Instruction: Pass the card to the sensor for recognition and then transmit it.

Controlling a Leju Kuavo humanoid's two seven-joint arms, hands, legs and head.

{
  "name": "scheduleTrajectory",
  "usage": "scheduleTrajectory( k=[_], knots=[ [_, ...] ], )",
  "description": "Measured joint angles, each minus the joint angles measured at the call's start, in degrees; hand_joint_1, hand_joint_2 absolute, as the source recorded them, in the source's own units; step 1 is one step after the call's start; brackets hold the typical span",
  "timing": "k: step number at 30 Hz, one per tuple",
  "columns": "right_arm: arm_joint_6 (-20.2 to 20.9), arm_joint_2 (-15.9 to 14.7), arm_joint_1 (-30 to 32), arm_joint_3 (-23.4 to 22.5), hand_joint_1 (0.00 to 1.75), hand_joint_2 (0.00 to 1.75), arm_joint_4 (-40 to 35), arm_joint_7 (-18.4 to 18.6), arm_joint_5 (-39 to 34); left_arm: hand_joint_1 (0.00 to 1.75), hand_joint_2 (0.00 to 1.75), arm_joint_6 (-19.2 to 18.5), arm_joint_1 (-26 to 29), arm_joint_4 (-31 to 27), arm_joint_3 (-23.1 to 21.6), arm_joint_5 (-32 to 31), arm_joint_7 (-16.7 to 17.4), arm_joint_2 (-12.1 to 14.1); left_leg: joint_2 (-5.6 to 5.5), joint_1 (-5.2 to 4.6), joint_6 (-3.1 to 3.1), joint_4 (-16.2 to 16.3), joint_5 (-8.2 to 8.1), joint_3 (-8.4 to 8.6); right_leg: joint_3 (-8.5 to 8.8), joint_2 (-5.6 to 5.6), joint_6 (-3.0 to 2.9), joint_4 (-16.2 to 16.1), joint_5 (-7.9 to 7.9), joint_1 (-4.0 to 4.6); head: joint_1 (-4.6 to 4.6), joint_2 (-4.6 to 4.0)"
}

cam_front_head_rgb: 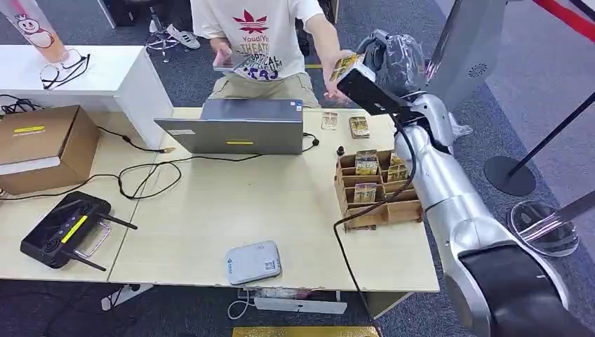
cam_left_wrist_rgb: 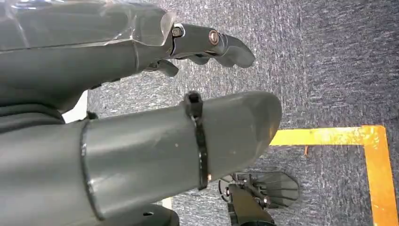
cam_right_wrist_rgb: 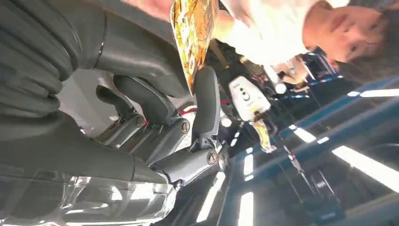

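Yellow card (cam_right_wrist_rgb: 193, 37) pinched edge-on in right hand (cam_right_wrist_rgb: 155, 103), long axis toward person (cam_front_head_rgb: 256, 35).

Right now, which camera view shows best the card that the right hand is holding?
The right wrist view: the card is close, pinched edge-on between thumb and a finger of the right hand. The head view shows the card small and far, at a person's hand. The left wrist view looks at the floor.
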Motion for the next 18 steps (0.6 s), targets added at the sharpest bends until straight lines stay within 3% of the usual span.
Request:
scheduleTrajectory(
  k=[12,13,14,15,16,18],
  knots=[
    [-1.6,1.2,-2.5,0.7,1.75,1.75,11.3,1.3,1.0,0.00,0.00,0.0,0.0,0.0,-0.5,-0.4,-0.3,0.0,0.00,-0.01,0.00,0.0,0.00,0.00,0.00,0.00,0.00,0.0,0.00,0.00,-0.02,0.00],
    [-1.6,1.3,-2.5,0.7,1.54,1.75,11.7,1.4,1.1,0.00,0.00,0.0,0.0,0.0,-0.5,-0.3,-0.3,0.0,0.00,-0.01,0.00,0.0,0.00,0.00,0.00,0.00,0.00,0.0,0.00,0.00,-0.02,0.00],
    [-1.6,1.3,-2.5,0.8,1.20,1.75,12.2,1.5,1.1,0.00,0.00,0.0,0.0,0.0,-0.5,-0.3,-0.3,-0.1,0.00,0.00,0.00,0.0,0.00,0.00,0.00,0.00,0.00,0.0,0.00,0.00,-0.02,0.00],
    [-1.6,1.3,-2.5,0.9,1.20,1.75,12.6,1.6,1.1,0.00,0.00,0.0,0.0,0.0,-0.5,-0.3,-0.3,-0.1,0.00,-0.01,0.00,0.0,0.00,0.00,0.00,0.00,0.00,0.0,0.00,0.00,-0.02,0.00],
    [-1.6,1.3,-2.5,0.9,0.00,1.75,13.0,1.7,1.2,0.00,0.00,0.0,0.0,0.0,-0.5,-0.3,-0.3,-0.1,0.00,-0.01,0.00,0.0,0.00,0.00,0.00,0.00,0.00,0.0,0.00,0.00,-0.04,0.00],
    [-1.8,1.3,-2.5,1.1,0.00,1.75,13.6,1.7,1.3,0.00,0.00,0.0,0.1,0.0,-0.5,-0.2,-0.3,-0.1,0.00,0.00,0.00,0.0,0.00,0.00,0.00,0.00,0.00,0.0,0.00,0.00,-0.02,0.00]
  ],
)
